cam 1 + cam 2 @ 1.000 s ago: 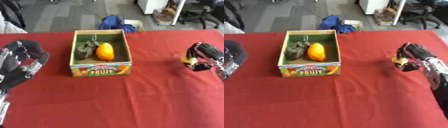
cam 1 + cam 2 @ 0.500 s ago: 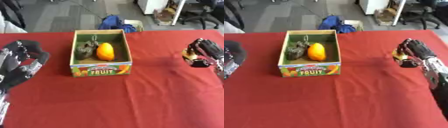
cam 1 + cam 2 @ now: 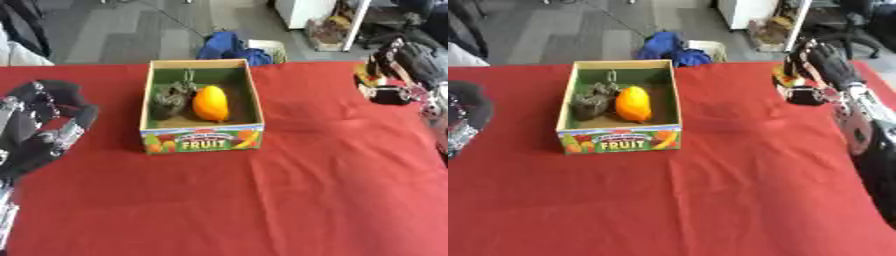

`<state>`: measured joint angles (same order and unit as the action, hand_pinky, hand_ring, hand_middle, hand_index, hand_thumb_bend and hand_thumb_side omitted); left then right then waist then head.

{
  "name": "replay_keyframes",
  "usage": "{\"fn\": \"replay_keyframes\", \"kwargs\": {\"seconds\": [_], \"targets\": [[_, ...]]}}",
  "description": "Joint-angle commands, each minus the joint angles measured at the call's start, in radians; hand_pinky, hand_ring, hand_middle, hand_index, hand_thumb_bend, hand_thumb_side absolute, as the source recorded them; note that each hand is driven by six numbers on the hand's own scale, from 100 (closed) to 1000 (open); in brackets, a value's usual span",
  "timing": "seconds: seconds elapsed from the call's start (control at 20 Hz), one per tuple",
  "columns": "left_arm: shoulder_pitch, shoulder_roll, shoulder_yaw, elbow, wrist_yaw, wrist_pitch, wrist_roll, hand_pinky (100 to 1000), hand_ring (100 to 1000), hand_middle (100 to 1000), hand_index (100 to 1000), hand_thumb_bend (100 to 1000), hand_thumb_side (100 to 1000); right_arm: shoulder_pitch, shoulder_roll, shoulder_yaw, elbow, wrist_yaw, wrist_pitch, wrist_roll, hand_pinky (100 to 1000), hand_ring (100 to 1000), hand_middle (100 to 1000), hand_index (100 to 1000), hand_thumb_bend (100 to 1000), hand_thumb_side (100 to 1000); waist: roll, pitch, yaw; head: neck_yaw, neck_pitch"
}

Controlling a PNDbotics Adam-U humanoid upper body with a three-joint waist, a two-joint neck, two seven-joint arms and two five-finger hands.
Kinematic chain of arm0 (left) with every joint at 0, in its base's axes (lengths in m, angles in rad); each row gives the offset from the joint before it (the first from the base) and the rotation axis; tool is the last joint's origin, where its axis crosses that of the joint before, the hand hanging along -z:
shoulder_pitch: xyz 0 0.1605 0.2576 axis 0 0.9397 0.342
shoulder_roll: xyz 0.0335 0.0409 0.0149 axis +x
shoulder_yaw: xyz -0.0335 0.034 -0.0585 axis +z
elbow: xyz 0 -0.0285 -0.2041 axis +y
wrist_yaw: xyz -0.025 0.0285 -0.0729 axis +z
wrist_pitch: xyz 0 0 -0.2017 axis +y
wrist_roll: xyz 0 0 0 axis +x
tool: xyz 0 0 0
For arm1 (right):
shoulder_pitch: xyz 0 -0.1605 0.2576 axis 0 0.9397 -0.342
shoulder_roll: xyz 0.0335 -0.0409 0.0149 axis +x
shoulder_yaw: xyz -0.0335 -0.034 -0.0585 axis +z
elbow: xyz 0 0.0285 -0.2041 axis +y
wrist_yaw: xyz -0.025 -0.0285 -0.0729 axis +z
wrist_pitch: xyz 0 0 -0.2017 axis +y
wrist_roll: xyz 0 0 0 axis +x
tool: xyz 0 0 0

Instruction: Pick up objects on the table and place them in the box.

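Observation:
A cardboard fruit box (image 3: 203,141) stands on the red table, left of centre. Inside it lie an orange-yellow fruit (image 3: 211,103) and a dark greyish object (image 3: 168,98). My right hand (image 3: 817,65) is raised at the right, above the table's far edge, its fingers curled round a small yellow and dark object (image 3: 784,78). My left hand (image 3: 44,127) rests at the left edge with relaxed fingers, holding nothing.
A blue bag (image 3: 226,45) and a pale container lie on the floor beyond the table's far edge. Office chairs and a white cabinet stand at the back right. Red cloth (image 3: 262,200) covers the whole table.
My right hand has risen and moved toward the far edge and slightly left, carrying the small yellow object. The left hand and the box have stayed put.

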<state>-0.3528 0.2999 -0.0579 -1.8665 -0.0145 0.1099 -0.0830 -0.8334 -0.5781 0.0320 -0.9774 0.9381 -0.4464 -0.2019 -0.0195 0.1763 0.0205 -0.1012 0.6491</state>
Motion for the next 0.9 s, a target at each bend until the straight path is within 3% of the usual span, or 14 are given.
{"fn": "replay_keyframes", "kwargs": {"seconds": [0.05,0.55,0.9], "targets": [[-0.012,0.013,0.005,-0.021,0.003,-0.002,-0.001,616,646,555,675,535,363,-0.067,0.018,0.013,-0.036,-0.030,-0.008,0.030,430,288,194,290,147,100,0.001,-0.021,0.005,-0.005,-0.002],[-0.032,0.006,-0.009,-0.023,0.011,-0.002,-0.015,616,646,555,675,535,362,-0.210,0.214,0.021,0.072,0.037,-0.016,0.072,443,296,200,298,100,100,0.001,-0.013,0.059,-0.032,-0.012],[-0.056,0.002,-0.022,-0.026,0.015,-0.002,-0.029,616,646,555,676,535,362,-0.249,0.293,0.010,0.141,0.124,-0.005,0.053,474,330,234,336,100,100,0.000,0.004,0.114,-0.062,-0.029]]}}
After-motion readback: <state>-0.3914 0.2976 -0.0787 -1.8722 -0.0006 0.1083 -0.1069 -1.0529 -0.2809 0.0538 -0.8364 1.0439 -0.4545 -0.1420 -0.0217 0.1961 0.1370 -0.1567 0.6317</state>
